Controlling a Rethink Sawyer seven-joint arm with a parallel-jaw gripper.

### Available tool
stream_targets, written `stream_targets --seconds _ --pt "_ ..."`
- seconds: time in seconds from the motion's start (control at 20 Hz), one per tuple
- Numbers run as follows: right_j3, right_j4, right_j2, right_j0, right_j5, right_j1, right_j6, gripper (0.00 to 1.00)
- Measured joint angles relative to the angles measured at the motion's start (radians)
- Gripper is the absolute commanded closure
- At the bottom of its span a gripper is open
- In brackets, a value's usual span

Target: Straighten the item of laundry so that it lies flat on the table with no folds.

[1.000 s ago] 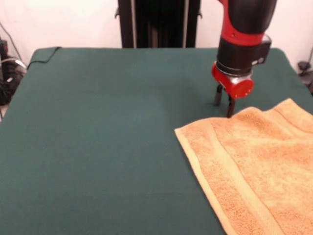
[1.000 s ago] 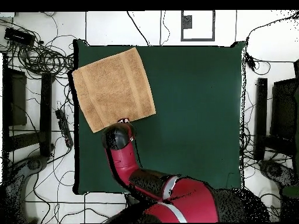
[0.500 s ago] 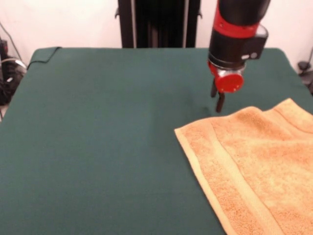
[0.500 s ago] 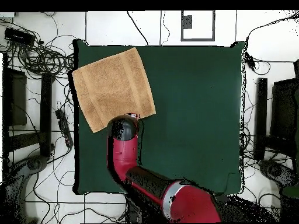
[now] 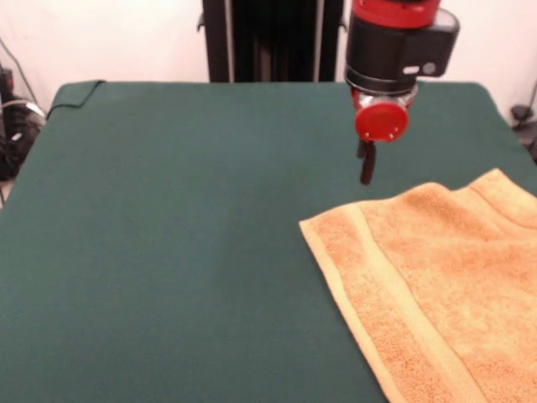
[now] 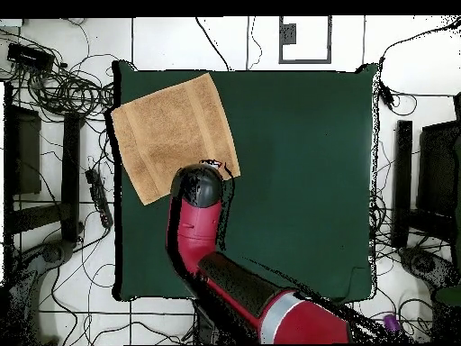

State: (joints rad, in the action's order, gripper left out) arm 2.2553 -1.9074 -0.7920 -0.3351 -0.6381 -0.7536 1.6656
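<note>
The item of laundry (image 5: 436,277) is an orange-tan towel spread on the green table (image 5: 168,210), at the lower right of the front view. A woven band runs along its left edge, and a low ripple shows near its far edge. From overhead the towel (image 6: 176,135) lies turned at an angle at the table's (image 6: 297,180) upper left corner, its left side at or just over the table's edge. My gripper (image 5: 367,166) hangs in the air above the towel near its far edge and holds nothing. Overhead, the arm's wrist (image 6: 198,185) covers part of the towel's lower edge.
Cables (image 6: 54,86) and dark equipment (image 6: 27,153) crowd the floor to the left of the table in the overhead view. A fold of the green cloth (image 5: 75,92) sits at the table's far left corner in the front view.
The gripper has lifted off the towel's far edge and drifted left in the front view. The towel has stayed as it was.
</note>
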Motion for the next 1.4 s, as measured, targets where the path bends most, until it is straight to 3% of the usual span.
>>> stream_targets --seconds 0.25,0.65,1.05,1.4 --pt "-0.035 0.023 0.0 0.0 -0.011 0.006 -0.002 0.0" --pt "-0.15 0.097 0.0 0.002 -0.064 0.09 -0.004 0.0" --pt "-0.243 0.086 -0.007 0.001 -0.135 0.181 -0.008 0.0" --pt "-0.293 0.015 -0.052 -0.027 -0.253 0.277 -0.049 0.0"
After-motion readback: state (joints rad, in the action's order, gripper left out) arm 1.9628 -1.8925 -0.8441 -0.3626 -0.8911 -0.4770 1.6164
